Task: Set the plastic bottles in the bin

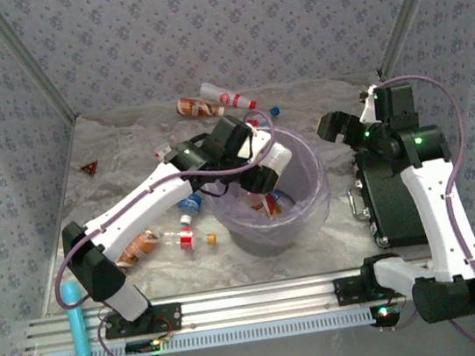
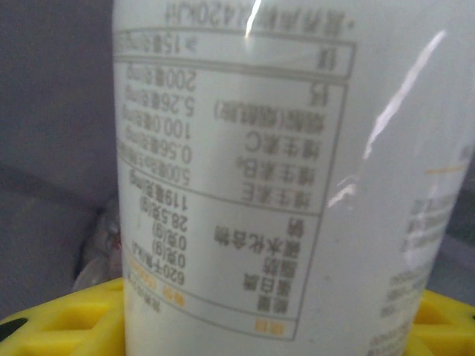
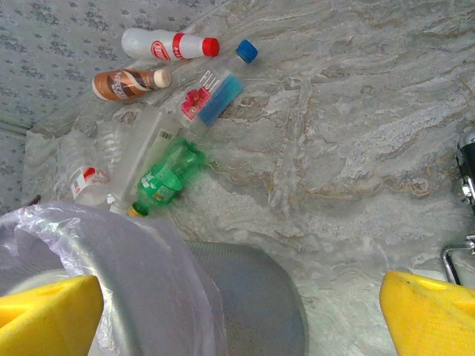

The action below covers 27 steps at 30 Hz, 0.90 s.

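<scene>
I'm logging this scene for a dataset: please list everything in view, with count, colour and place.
bin: one, lavender-lined, table centre.
held bottle: one, white, over bin.
far bottles: about six, white, brown, green, clear, behind bin.
near bottles: about three, clear or orange, left of bin.
triangle: one, red, far left.
stick: one, light blue, near-left edge.
case: one, black, right side.
left gripper: one, yellow-fingered, shut on held bottle.
right gripper: one, yellow-fingered, open, right of bin.
</scene>
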Motion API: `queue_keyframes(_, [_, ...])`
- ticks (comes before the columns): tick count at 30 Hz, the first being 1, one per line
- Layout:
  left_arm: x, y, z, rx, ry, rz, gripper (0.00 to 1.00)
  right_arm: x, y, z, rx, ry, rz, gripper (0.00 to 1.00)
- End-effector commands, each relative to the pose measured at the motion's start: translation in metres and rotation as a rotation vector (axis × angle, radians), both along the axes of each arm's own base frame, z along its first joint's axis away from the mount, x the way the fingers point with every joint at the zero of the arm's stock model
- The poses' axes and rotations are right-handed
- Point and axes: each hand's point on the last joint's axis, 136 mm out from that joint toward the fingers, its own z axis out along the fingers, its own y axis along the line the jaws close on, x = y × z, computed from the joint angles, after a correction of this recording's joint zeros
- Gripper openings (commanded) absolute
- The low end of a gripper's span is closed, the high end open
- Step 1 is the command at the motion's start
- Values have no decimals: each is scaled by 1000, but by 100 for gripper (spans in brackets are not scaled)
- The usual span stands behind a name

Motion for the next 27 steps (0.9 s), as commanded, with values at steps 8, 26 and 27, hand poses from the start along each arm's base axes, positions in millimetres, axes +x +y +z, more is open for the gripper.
queue_keyframes(8, [-23, -10, -59, 96, 112, -90, 45, -3, -6, -2, -38, -4, -1, 97])
queue_keyframes(26, [-17, -11, -39, 89, 55, -110, 95, -2, -7, -3, -41, -3, 1, 97])
queue_keyframes(27, [-17, -11, -33, 79, 45, -108, 95, -2, -7, -4, -40, -2, 0, 97])
